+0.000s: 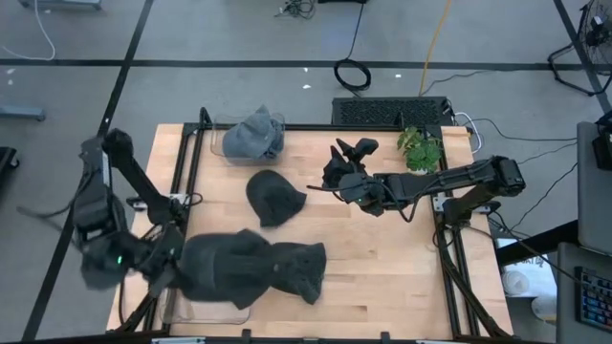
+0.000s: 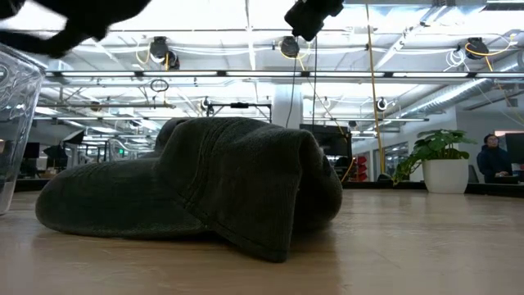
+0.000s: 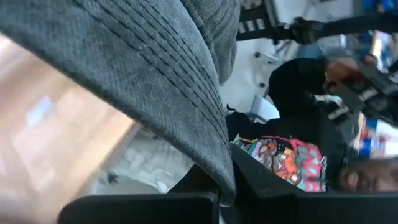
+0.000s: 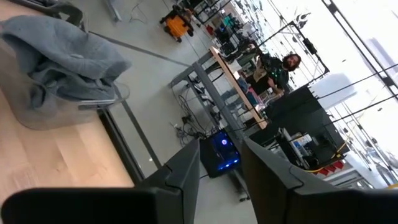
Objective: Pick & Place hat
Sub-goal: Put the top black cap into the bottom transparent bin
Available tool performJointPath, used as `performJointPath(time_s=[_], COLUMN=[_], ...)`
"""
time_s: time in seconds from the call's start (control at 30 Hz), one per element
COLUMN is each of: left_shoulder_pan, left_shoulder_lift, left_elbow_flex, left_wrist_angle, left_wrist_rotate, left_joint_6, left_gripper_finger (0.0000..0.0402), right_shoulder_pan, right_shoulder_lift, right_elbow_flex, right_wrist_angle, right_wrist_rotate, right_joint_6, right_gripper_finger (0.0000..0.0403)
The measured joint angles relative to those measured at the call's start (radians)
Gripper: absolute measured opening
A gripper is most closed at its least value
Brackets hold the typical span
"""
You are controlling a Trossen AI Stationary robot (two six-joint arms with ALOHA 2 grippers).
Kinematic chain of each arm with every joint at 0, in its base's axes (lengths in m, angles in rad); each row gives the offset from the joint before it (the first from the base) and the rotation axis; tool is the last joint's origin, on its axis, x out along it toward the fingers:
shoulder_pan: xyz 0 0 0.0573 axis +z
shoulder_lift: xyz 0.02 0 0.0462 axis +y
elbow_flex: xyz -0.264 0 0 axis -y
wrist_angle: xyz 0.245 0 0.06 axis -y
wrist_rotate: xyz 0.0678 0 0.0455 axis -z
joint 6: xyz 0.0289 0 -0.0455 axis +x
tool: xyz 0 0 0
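A large dark hat (image 1: 253,269) and another dark hat are near the table's near edge, the large one over a clear bin (image 1: 206,308). In the low view a dark hat rests on the wood. My left gripper (image 1: 161,266) is at the large hat's left end, shut on its brim (image 3: 155,81). A smaller dark hat (image 1: 274,197) lies flat mid-table. A grey hat (image 1: 254,134) sits in a clear bin at the far edge. My right gripper (image 1: 337,172) hovers right of the smaller dark hat, open and empty (image 4: 221,158). My left gripper (image 3: 224,190) pinches the stitched brim of the large dark hat at its edge (image 3: 219,177), coming from the table's left. The hat's body spreads away to the right, held in the air. How far the brim reaches between the fingers does not show.
A potted plant (image 1: 419,148) stands at the far right corner (image 2: 442,156). The clear bin with the grey hat (image 4: 62,56) is at the far left. The near clear bin's wall (image 2: 12,123) stands left of a dark hat on the wood. Bare wood lies right of centre.
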State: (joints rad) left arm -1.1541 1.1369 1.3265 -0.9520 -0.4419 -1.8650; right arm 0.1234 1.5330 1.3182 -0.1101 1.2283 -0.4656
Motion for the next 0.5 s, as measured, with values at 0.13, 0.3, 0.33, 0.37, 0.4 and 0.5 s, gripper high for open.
performJointPath(time_s=[0.13, 0.3, 0.33, 0.37, 0.4, 0.5], left_shoulder_pan=[-0.063, -0.130, -0.141, -0.149, -0.157, -0.165], left_shoulder_lift=[0.116, 0.226, 0.240, 0.252, 0.261, 0.280], left_elbow_flex=[0.057, 0.127, 0.143, 0.156, 0.167, 0.178], left_wrist_angle=[-0.038, -0.113, -0.132, -0.141, -0.143, -0.156], left_wrist_rotate=[-0.002, 0.044, 0.060, 0.076, 0.086, 0.080], left_joint_6=[-0.234, -0.467, -0.493, -0.508, -0.517, -0.510], left_gripper_finger=[0.0009, 0.0009, 0.0009, 0.0009, 0.0009, 0.0009], right_shoulder_pan=[0.000, 0.000, 0.000, 0.000, 0.000, 0.000], right_shoulder_lift=[-0.005, -0.005, -0.005, -0.005, -0.005, -0.005], right_elbow_flex=[0.000, 0.000, 0.000, 0.000, 0.000, 0.000], right_wrist_angle=[0.001, 0.009, 0.009, 0.008, 0.007, 0.009], right_wrist_rotate=[-0.033, -0.102, -0.109, -0.111, -0.115, -0.116], right_joint_6=[-0.011, -0.029, -0.030, -0.028, -0.022, -0.002], right_gripper_finger=[0.0106, 0.0106, 0.0105, 0.0104, 0.0103, 0.0103])
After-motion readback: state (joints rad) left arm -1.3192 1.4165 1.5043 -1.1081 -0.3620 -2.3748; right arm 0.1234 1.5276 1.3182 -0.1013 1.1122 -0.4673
